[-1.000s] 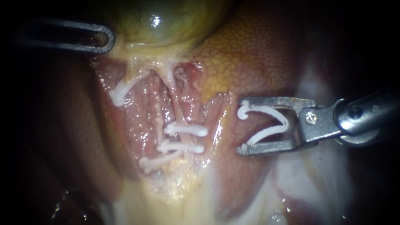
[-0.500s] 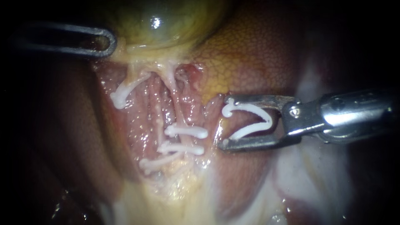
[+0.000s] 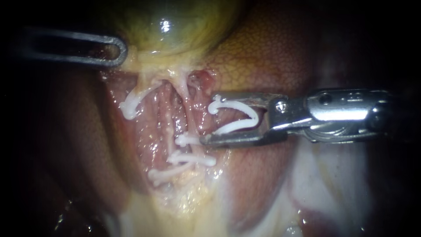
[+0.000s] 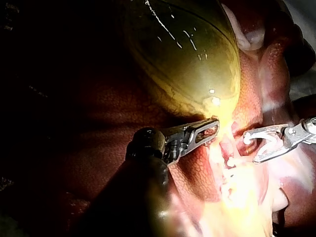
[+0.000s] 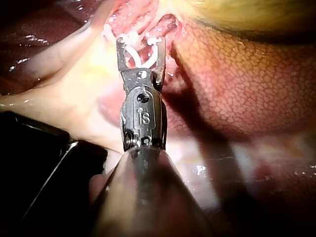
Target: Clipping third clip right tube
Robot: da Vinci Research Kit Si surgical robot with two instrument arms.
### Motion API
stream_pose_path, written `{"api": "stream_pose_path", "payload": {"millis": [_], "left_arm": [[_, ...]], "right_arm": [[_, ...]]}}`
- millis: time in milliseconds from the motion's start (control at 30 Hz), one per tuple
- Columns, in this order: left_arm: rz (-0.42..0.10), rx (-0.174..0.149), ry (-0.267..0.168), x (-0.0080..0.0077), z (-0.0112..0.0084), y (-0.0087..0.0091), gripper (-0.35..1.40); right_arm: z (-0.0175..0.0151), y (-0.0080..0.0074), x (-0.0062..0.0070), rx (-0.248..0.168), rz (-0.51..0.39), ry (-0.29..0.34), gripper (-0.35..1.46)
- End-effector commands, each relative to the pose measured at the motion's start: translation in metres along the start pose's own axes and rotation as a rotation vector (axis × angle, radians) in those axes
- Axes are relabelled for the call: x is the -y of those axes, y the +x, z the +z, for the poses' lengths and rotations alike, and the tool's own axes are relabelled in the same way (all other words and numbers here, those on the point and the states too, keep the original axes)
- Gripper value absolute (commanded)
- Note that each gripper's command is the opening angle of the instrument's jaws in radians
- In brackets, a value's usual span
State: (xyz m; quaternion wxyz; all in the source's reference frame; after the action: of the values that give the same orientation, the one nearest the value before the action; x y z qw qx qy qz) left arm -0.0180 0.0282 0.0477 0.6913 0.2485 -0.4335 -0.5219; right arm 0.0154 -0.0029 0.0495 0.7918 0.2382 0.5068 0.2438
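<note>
Your right instrument (image 3: 210, 118) is nearest, jaws spread wide and holding the loaded clip (image 3: 239, 105) open between them. The right tube (image 3: 187, 112) lies just ahead of the tips, not inside yet, and runs crosswise to the jaws, so I'd say push straight on. The lower tip is right at the top placed clip (image 3: 186, 140), so watch that. Farther back, your left instrument (image 3: 118, 49) sits by the gallbladder (image 3: 175, 26).
</note>
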Motion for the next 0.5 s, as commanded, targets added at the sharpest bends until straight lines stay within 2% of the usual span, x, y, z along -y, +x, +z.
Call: {"api": "stream_pose_path", "payload": {"millis": [33, 500], "left_arm": [[0.0, -0.001, 0.0, 0.0001, 0.0, 0.0, -0.35], [-0.001, -0.001, 0.002, 0.0007, 0.0001, 0.0001, -0.35]], "right_arm": [[0.0001, -0.0001, -0.0001, 0.001, -0.002, 0.002, 0.49], [0.003, -0.0027, -0.0026, 0.003, 0.006, 0.035, 0.48]]}}
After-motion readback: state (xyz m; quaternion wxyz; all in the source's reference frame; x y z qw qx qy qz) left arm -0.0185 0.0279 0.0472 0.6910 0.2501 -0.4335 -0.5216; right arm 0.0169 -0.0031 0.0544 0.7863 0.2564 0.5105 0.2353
